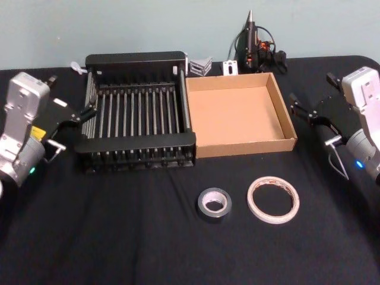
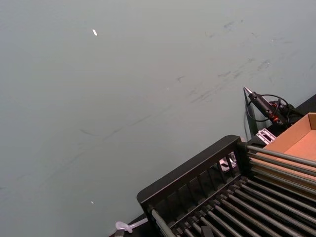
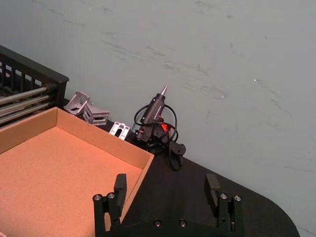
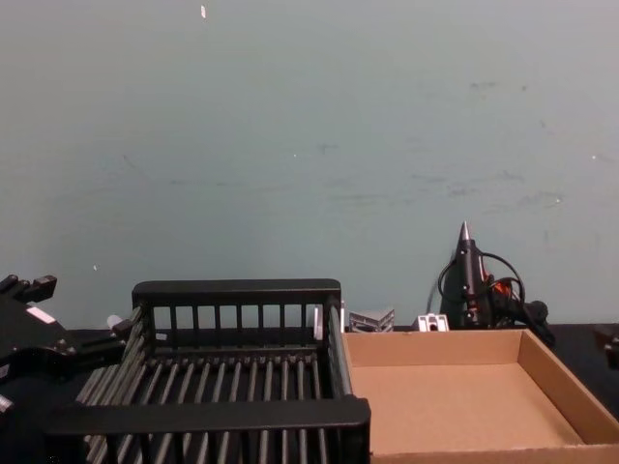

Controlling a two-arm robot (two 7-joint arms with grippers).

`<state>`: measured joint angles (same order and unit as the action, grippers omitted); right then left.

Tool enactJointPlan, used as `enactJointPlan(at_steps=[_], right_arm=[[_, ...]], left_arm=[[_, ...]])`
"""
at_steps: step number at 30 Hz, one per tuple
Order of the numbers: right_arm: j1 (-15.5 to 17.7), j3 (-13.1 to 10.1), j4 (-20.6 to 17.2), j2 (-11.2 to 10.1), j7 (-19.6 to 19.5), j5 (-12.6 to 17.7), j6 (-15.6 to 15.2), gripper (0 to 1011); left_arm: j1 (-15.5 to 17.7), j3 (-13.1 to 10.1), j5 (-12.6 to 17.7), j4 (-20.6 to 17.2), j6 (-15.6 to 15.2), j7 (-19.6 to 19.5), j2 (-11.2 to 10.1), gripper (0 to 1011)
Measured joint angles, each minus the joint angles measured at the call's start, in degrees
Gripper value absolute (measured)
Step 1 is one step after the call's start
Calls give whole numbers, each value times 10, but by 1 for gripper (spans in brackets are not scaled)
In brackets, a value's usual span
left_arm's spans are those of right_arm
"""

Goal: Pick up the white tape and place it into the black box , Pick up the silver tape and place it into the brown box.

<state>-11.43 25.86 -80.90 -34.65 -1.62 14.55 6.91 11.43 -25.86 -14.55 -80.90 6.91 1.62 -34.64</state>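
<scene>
Nearest, the right gripper [image 3: 168,195] hangs with its black fingers spread wide and empty, beside the shallow tan cardboard brown box [image 1: 205,83]. At the crate's outer side, the left gripper [image 1: 83,111] is open too, just beside the black box [image 1: 135,60], a slatted plastic crate. On black cloth in front lie the thick grey silver tape [image 1: 214,203] and the flat whitish white tape [image 1: 273,199], close together.

White tape [image 1: 273,199] & silver tape [image 1: 214,203] lie flat side by side on bench, near edge. Black box [image 1: 139,148] & brown box [image 1: 240,114] touching behind, both empty.
</scene>
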Motion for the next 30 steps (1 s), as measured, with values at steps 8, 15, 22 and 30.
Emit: enactJointPlan(at_steps=[8,15,22,30], right_arm=[[0,0,0,0,0,0,0,1002],[0,0,0,0,0,0,0,1003],[0,0,0,0,0,0,0,1003],[0,0,0,0,0,0,0,1003]], left_arm=[[0,0,0,0,0,0,0,1001],[0,0,0,0,0,0,0,1001],[0,0,0,0,0,0,0,1001],[0,0,0,0,0,0,0,1001]])
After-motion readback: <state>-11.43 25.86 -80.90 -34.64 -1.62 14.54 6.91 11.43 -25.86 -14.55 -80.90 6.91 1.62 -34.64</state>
